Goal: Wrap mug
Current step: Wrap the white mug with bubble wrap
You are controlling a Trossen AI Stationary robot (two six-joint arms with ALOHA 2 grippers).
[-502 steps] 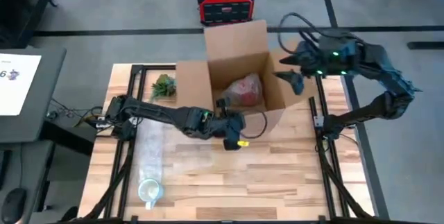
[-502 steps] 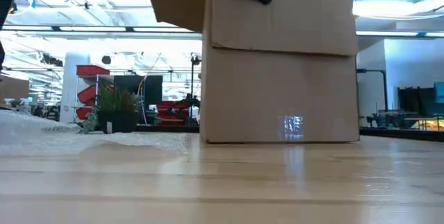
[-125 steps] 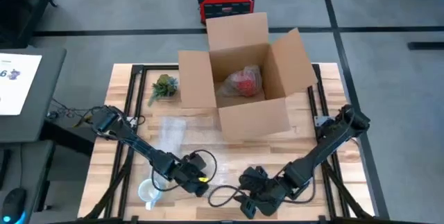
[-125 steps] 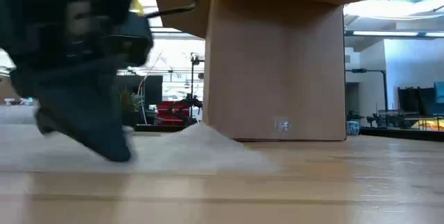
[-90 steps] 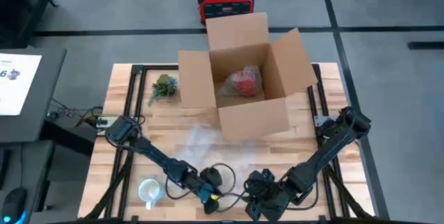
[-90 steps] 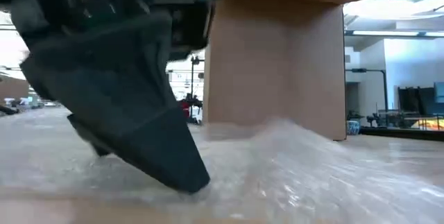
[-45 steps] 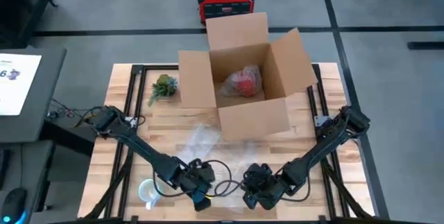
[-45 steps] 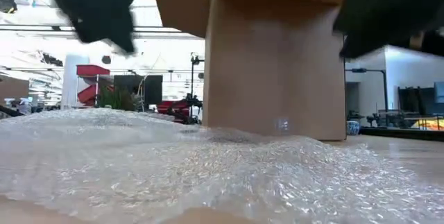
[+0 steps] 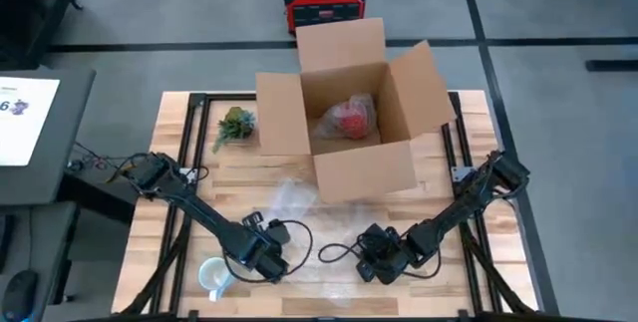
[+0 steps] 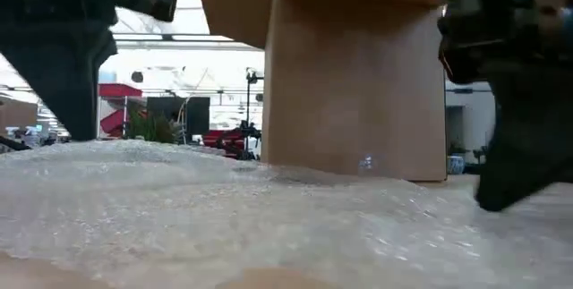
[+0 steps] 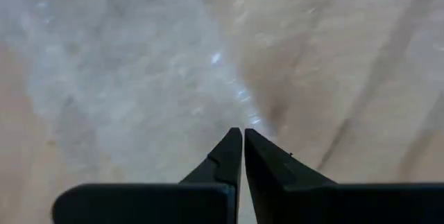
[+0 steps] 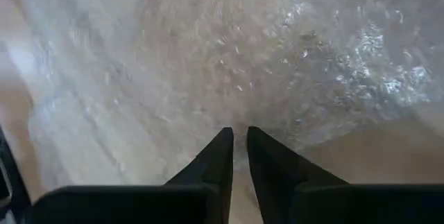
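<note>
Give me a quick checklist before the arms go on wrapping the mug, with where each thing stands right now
1. Bubble wrap spread on the table: ok.
2. Mug on the wrap: not ok, beside its near left edge.
3. Left gripper closed: ok; whether it pinches wrap, cannot tell.
4. Right gripper closed over the wrap: ok, nearly shut.
5. Cardboard box open: ok.

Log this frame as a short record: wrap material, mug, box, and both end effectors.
bubble wrap: spread on the table's front half, between the arms
mug: bare, on the wood at front left, off the wrap
cardboard box: open, holding a red wrapped item
left end effector: fingers shut, low over the wrap
right end effector: fingers nearly together, at the wrap's edge
</note>
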